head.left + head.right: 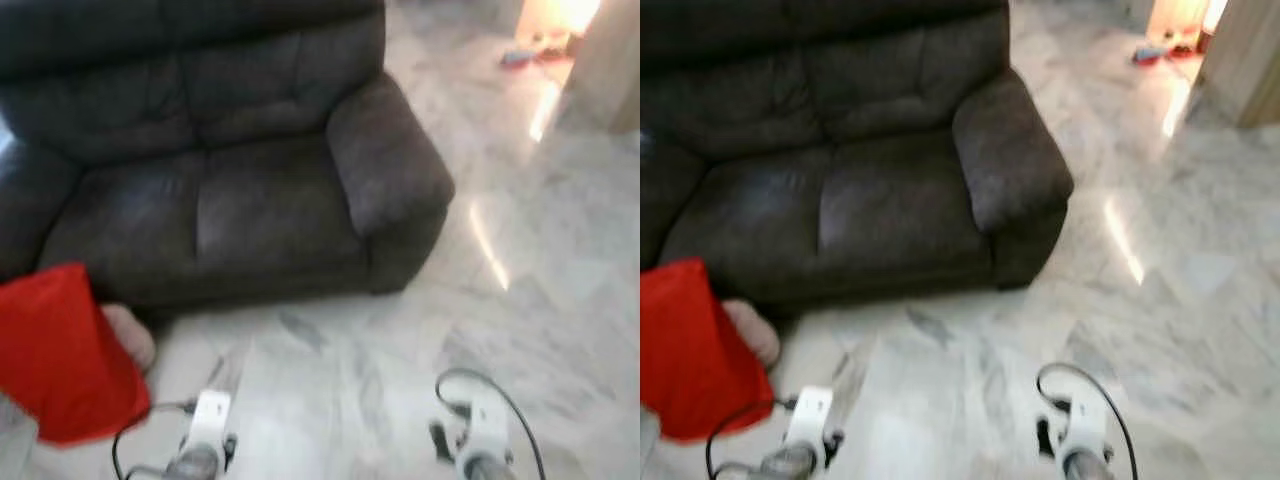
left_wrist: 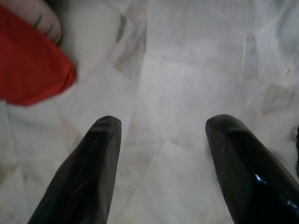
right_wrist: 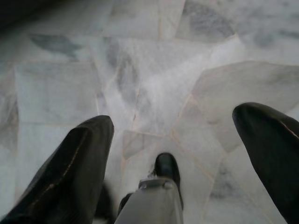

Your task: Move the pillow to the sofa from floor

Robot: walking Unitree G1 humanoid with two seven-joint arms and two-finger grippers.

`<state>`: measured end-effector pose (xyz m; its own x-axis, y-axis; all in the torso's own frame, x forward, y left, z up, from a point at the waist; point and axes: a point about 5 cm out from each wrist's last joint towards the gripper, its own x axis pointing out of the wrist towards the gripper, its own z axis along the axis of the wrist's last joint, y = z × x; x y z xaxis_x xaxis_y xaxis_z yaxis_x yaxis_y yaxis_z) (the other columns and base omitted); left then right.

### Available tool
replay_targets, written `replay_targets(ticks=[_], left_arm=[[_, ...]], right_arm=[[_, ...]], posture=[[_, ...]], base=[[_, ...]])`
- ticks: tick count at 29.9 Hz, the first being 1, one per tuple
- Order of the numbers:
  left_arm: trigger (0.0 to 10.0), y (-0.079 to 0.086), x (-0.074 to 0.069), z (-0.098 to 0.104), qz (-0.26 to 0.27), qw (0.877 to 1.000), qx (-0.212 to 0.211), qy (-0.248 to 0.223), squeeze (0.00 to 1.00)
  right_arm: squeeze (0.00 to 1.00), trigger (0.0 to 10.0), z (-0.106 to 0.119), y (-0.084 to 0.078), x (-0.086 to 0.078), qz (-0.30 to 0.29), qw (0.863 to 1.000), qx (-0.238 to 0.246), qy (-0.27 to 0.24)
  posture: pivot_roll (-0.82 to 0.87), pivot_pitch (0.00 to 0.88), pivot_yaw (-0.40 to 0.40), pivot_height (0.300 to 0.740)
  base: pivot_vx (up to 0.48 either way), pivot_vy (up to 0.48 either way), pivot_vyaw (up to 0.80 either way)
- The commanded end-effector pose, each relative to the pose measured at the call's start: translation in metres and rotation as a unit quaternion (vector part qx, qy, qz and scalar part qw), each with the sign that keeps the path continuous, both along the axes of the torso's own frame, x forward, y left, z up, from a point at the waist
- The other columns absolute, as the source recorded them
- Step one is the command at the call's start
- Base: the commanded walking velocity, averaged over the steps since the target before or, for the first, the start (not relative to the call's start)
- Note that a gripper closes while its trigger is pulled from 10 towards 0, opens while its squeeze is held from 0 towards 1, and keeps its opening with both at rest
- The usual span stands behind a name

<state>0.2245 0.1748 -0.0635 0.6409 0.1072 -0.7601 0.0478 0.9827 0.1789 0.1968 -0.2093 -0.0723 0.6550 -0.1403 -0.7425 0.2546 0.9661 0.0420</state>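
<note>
Approach is the step in hand: the red pillow (image 1: 62, 355) lies on the marble floor (image 1: 350, 370) against the front edge of the dark sofa (image 1: 210, 170), at its left end. Left gripper (image 2: 161, 128) and right gripper (image 3: 180, 126) hover over bare floor, fingers apart, holding nothing. Next, the left gripper probably needs to reach the pillow's near corner.

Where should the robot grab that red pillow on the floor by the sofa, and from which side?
Probably the red pillow's corner nearest the left gripper, coming in from the pillow's right. That corner tapers to a thin, pinchable edge in the left wrist view, and the gripper's fingers are already spread over bare floor beside it. The rest runs out of view, so its bulk is unclear.
</note>
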Motion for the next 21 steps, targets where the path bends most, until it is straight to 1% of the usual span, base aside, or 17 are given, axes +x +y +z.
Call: replay_targets(ticks=[1, 17, 21], left_arm=[[10.0, 0.0111, -0.008, -0.0039, 0.004, 1.0, 0.013, 0.017, 0.0], [10.0, 0.0123, -0.0065, -0.0029, 0.006, 1.0, 0.013, 0.016, 0.0], [10.0, 0.0129, -0.0064, -0.0029, 0.007, 1.0, 0.013, 0.017, 0.0]], right_arm=[[0.0, 10.0, -0.0021, 0.0111, -0.0001, 0.006, 1.0, 0.013, 0.003], [0.0, 10.0, -0.0016, 0.0116, 0.0012, 0.005, 1.0, 0.016, 0.001], [0.0, 10.0, -0.0014, 0.0118, 0.0015, 0.004, 1.0, 0.017, 0.001]], posture=[[-0.12, 0.068, 0.095, 0.74], [-0.11, 0.08, 0.092, 0.74], [-0.1, 0.071, 0.094, 0.74]], base=[[0.0, 0.416, 0.0], [0.0, 0.415, 0.0], [0.0, 0.418, 0.0]])
